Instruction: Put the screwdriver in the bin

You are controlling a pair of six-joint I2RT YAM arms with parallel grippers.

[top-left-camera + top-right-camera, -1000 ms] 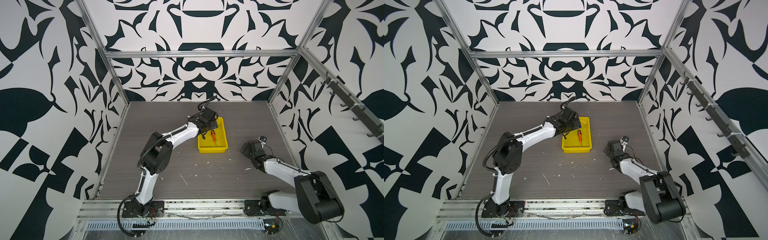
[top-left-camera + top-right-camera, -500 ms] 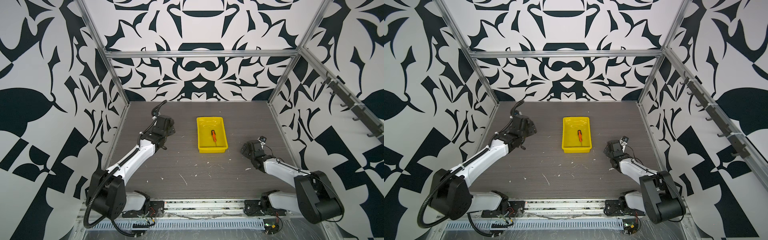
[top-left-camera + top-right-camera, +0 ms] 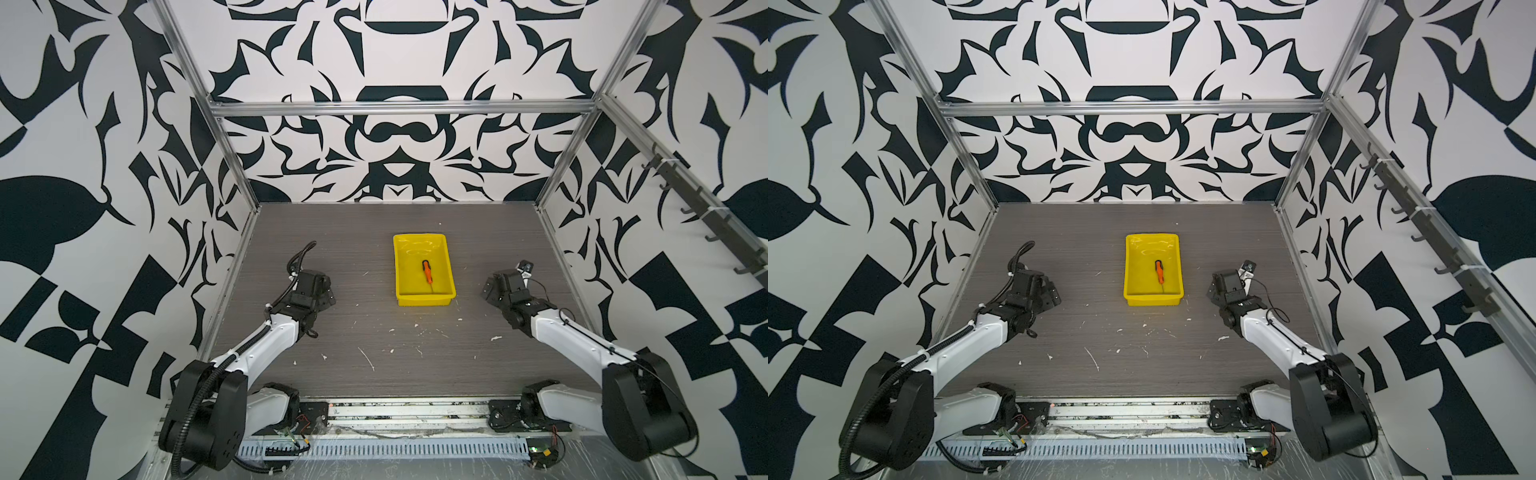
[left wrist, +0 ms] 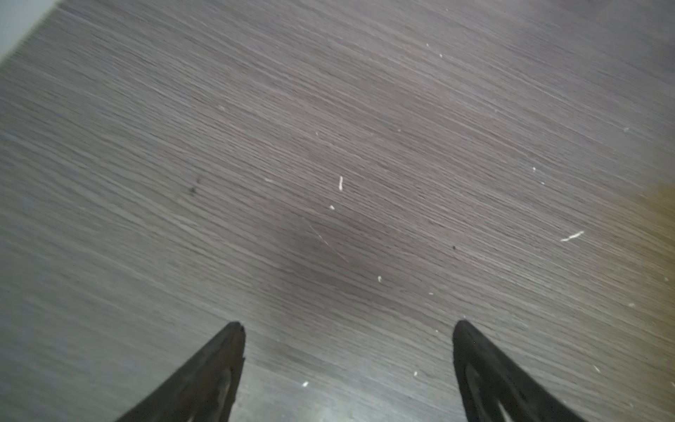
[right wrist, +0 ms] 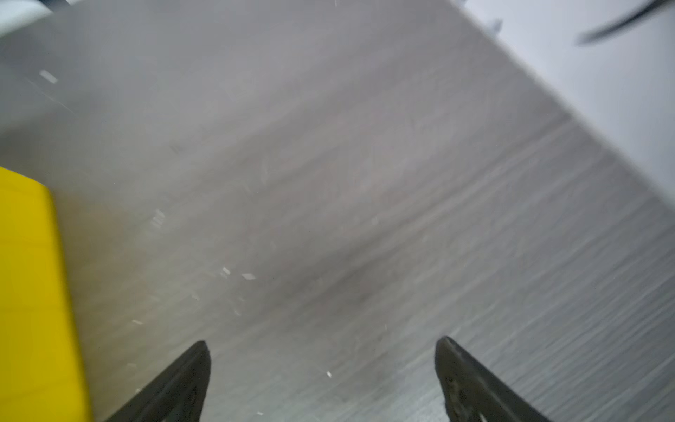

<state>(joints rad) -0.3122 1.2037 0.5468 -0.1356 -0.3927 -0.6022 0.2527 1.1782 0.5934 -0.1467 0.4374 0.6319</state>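
Screwdriver [image 3: 427,272] lies in bin [image 3: 426,299] | long axis along bin's length, black cap far, tip toward desk's [image 3: 374,374] front edge | left jaws wide, empty | right jaws wide, empty

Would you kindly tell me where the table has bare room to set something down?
Free: the broad stretch between the bin and the front rail, bare but for white flecks; also the strip between bin and back wall. Tighter: beside the bin, where the left gripper and right gripper sit.
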